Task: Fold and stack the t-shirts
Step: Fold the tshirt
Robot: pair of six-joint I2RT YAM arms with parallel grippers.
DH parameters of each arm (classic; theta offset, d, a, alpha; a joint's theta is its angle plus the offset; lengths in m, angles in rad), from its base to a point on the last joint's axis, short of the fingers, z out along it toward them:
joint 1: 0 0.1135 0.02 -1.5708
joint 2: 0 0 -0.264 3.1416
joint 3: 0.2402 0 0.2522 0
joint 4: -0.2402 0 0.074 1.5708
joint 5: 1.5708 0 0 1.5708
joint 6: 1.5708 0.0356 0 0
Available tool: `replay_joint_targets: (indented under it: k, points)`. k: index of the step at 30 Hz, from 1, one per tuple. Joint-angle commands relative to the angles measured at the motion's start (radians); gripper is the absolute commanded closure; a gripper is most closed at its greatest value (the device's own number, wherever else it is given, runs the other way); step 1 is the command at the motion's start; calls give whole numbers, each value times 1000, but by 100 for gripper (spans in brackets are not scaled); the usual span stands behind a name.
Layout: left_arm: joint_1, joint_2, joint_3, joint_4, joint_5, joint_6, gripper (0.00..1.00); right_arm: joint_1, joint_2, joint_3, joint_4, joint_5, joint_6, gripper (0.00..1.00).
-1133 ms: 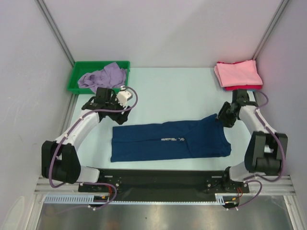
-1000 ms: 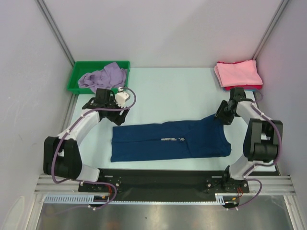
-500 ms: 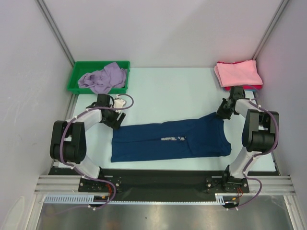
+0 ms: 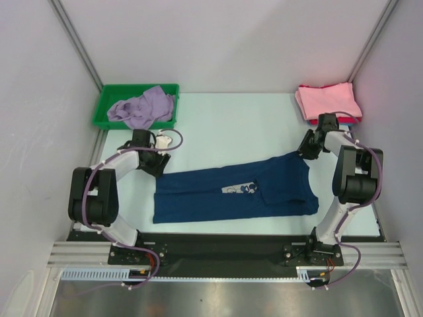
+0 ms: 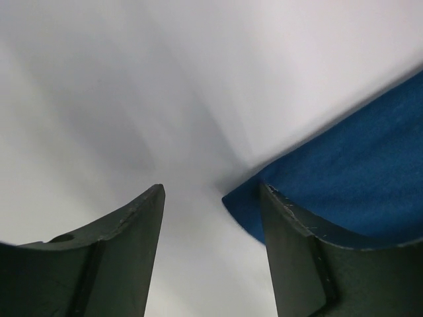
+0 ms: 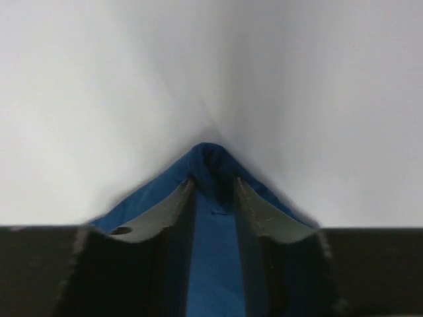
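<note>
Right gripper is opening around the navy t-shirt at 2 o'clock. Left gripper, jaws apart, has the 10 o'clock corner off-centre. Closing now may miss it.

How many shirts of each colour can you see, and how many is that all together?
navy blue shirt: 1, spread on the table
lavender shirt: 1, bunched in the green bin
pink shirt: 1 showing, folded; cannot tell if more lie within
red shirt: 1, only its edge showing under the pink
blue shirt: 1, only its edge showing in the same stack
Total: 5 that show
</note>
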Motion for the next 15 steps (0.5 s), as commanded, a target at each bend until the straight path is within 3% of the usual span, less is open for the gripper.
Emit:
replay_joint_targets:
  k: [1,2,5,10,15]
  points:
    - [30,-98,27,-18,14,30,35,-7,-58,21,-52,42,9,62]
    - [31,-115,28,-23,20,38,34,-7,-73,16,-65,57,12,56]
    - [31,-155,24,-40,45,47,31,-7,-144,1,-141,139,30,51]
    - [31,-161,-4,-48,94,41,27,-12,-331,-137,-239,248,127,50]
    - [31,-121,-54,-18,114,46,25,-24,-506,-326,-262,161,233,50]
